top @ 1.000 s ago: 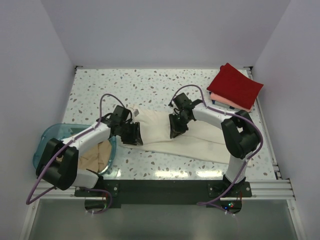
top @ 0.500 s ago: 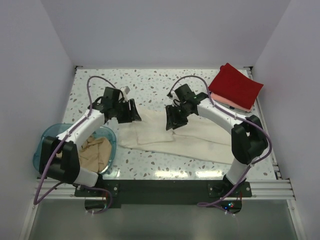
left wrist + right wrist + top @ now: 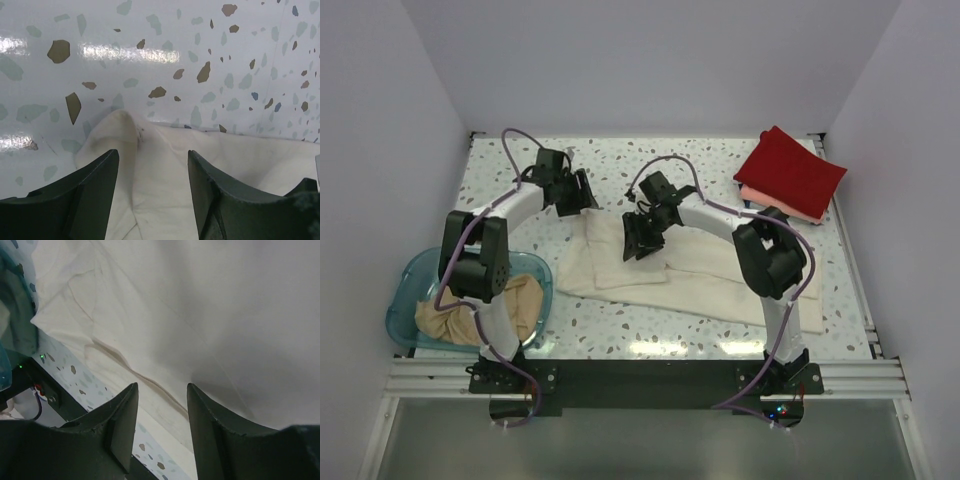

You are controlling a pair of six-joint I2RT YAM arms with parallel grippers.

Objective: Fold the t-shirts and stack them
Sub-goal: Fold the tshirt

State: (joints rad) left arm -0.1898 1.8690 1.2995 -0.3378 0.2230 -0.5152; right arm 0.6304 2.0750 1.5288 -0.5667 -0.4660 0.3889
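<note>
A cream-white t-shirt (image 3: 680, 272) lies spread across the middle of the table. My left gripper (image 3: 583, 195) hovers open at the shirt's far left corner; in the left wrist view that corner (image 3: 125, 125) lies below the left gripper (image 3: 153, 153), nothing pinched. My right gripper (image 3: 638, 240) is open over the shirt's left half. In the right wrist view the right gripper (image 3: 163, 387) stands above flat cream cloth (image 3: 200, 305). A folded red t-shirt (image 3: 792, 170) rests on a salmon pink one (image 3: 764, 200) at the back right. The tan t-shirt (image 3: 508, 308) is bunched in the tub.
A translucent blue plastic tub (image 3: 408, 290) stands at the near left, its edge (image 3: 15, 325) also in the right wrist view. Speckled tabletop (image 3: 620, 160) runs to white walls on three sides. The arm bases sit on the black rail (image 3: 640, 375) at the near edge.
Both jaws have opened and let go of the cream shirt, which still lies much as it did. The left gripper has moved away toward the back; the right has shifted left.
</note>
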